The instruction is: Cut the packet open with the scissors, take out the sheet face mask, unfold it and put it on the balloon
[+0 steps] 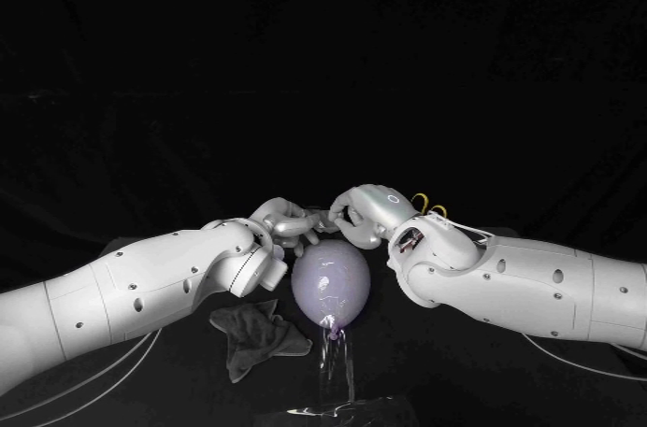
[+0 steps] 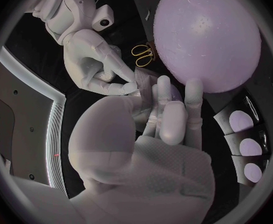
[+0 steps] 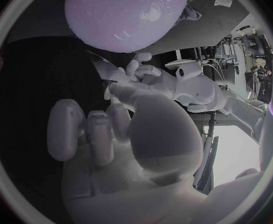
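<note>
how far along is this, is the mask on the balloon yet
Not yet. The scissors lie on the table, out of both hands; whether a cut was made I cannot tell. In hand: the left hand and right hand pinch what looks like the packet by the balloon. Left: the balloon is bare, so taking the mask out, unfolding and placing it remain.

The right hand point(image 1: 368, 212) hides the scissors point(image 1: 422, 202) except their yellow handles.

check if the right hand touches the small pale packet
Touching: in the left wrist view, fingers of the right hand pinch the small pale packet.
</note>
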You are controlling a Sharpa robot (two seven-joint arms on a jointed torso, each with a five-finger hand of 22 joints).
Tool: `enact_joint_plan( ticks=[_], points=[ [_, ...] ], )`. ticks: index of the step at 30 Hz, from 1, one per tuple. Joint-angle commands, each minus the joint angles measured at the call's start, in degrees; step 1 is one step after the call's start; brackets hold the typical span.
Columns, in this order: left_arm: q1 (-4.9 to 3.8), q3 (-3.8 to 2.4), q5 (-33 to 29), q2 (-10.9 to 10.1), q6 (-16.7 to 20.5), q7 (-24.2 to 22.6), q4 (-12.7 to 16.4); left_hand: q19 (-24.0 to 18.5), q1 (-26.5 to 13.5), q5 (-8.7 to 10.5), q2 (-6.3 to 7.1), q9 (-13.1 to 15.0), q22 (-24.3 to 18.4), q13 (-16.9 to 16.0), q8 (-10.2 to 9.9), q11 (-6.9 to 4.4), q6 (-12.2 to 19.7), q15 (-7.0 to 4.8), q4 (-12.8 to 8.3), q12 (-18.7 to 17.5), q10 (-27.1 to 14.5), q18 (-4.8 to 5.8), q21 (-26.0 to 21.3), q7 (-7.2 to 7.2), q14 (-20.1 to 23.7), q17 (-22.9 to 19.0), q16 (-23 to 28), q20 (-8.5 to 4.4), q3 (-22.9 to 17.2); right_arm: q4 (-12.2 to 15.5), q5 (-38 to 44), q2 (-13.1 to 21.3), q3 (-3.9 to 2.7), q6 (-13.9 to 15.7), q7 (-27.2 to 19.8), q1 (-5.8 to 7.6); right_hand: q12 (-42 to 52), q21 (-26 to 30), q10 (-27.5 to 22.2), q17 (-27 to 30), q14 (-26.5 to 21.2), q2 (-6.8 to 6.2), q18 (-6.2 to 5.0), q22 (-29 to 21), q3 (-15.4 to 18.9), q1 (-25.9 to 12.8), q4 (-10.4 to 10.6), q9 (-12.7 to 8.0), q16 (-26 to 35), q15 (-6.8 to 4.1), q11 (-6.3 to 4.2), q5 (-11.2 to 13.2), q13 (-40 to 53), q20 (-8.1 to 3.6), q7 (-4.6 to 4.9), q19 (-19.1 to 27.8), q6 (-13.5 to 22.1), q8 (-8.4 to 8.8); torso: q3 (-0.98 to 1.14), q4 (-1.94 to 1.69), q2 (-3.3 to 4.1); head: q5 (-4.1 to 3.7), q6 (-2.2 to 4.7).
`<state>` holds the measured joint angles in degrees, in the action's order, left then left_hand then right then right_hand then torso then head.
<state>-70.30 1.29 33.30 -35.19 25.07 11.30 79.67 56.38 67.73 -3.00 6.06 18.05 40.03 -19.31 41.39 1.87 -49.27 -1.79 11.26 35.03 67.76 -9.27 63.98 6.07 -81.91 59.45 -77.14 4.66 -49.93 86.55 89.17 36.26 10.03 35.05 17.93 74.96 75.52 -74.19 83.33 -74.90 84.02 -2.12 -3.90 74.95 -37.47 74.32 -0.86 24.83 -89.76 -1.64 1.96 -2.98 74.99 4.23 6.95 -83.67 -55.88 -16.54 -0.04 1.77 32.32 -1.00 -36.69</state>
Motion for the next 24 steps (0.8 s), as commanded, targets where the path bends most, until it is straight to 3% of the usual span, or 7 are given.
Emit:
enact_joint_plan(
  ticks=[1,5,13,15,18,24],
  points=[
    [-0.13,-0.09,0.1,0.0,-1.2,-0.6,0.4,-0.8,1.1,0.21,-0.04,-0.1,-0.5,0.3,-0.3,0.21,1.0,0.19,-0.4,-0.7,-0.9,-0.52,-0.5,0.26,0.5,-0.5,0.3,0.06,0.6,-0.1,0.5,0.0,-0.04,2.1,1.7,0.00,0.1,-0.4,0.2,-14.9,5.9,0.08,0.93,11.1,-0.1,-0.4,0.2,0.0,-0.2,-0.06,0.20,0.2,5.5,0.01,0.08,-0.8,0.3,0.32,0.00,0.00,-0.02,-0.10,-0.06],
    [-0.13,-0.09,-0.3,0.0,-1.5,-1.7,0.5,-2.3,2.7,0.26,-0.28,-0.1,-2.3,0.8,-0.7,0.72,1.9,0.64,-0.7,-1.7,-1.9,-0.80,-1.6,0.80,1.4,-1.9,1.0,0.21,1.4,-0.2,-0.1,-0.1,-0.05,1.6,1.8,0.00,0.0,-0.4,0.2,-14.8,5.9,-0.09,0.93,11.1,-0.1,-0.6,0.3,-0.1,-0.2,-0.04,0.25,0.2,5.5,0.02,0.14,-0.8,0.4,0.41,0.00,-0.06,-0.02,-0.39,-0.03],
    [-0.13,-0.09,-2.2,0.1,-1.5,-4.5,0.6,-4.2,5.4,0.31,-0.94,-0.2,-4.2,1.7,-1.4,1.39,2.9,1.22,-0.7,-3.4,-2.8,-1.12,-2.9,1.50,2.5,-3.3,1.8,0.61,3.0,-0.6,-1.7,-0.8,-0.05,-0.6,1.5,0.00,-0.7,0.6,-0.3,-14.5,5.8,-2.26,0.77,10.9,1.8,-2.8,1.4,-0.6,-0.1,0.34,0.70,0.2,5.0,0.28,0.66,-0.4,1.8,1.63,-0.01,-0.04,-0.05,-0.70,-0.13],
    [-0.13,-0.09,-2.9,0.1,-1.6,-5.5,0.6,-4.2,6.3,0.32,-1.17,-0.3,-4.1,2.1,-1.8,1.59,3.5,1.35,-1.0,-4.1,-3.4,-1.12,-2.9,1.76,3.3,-5.6,2.7,0.67,3.1,-0.8,-2.2,-1.1,-0.05,-1.3,1.5,0.00,-1.0,0.7,-0.5,-14.5,5.8,-2.65,0.74,10.8,2.2,-3.1,1.6,-0.8,-0.1,0.43,0.82,0.2,4.9,0.35,0.81,-0.3,2.2,1.99,-0.02,-0.06,-0.06,-0.79,-0.15],
    [-0.13,-0.09,-3.5,0.2,-1.9,-6.7,0.6,-4.4,7.8,0.30,-1.53,-0.4,-4.1,2.6,-2.3,1.94,4.0,1.67,-1.5,-5.0,-3.9,-1.13,-2.9,2.16,3.7,-6.2,3.0,0.84,3.2,-1.1,-3.0,-1.5,-0.05,-2.2,1.5,0.00,-1.4,1.1,-0.7,-14.5,5.8,-4.01,0.69,10.7,3.4,-4.3,2.4,-1.4,-0.1,0.78,1.30,0.2,4.6,0.55,1.40,-0.2,3.5,3.07,-0.03,-0.04,-0.03,-0.95,-0.15],
    [-0.13,-0.09,-3.9,0.1,-2.3,-8.1,0.7,-4.8,10.4,0.31,-1.78,-0.7,-3.7,3.5,-3.3,2.43,4.5,2.05,-3.1,-6.6,-4.5,-1.15,-2.5,2.72,4.5,-7.4,3.4,1.10,3.2,-1.4,-4.2,-1.9,-0.05,-3.0,1.4,0.00,-1.4,1.4,-0.9,-14.5,5.8,-5.12,0.67,10.6,4.6,-5.0,3.1,-1.9,-0.1,1.16,1.67,0.2,4.7,0.87,1.77,0.0,4.0,3.92,-0.02,-0.02,0.00,-1.07,-0.17]
  ],
)
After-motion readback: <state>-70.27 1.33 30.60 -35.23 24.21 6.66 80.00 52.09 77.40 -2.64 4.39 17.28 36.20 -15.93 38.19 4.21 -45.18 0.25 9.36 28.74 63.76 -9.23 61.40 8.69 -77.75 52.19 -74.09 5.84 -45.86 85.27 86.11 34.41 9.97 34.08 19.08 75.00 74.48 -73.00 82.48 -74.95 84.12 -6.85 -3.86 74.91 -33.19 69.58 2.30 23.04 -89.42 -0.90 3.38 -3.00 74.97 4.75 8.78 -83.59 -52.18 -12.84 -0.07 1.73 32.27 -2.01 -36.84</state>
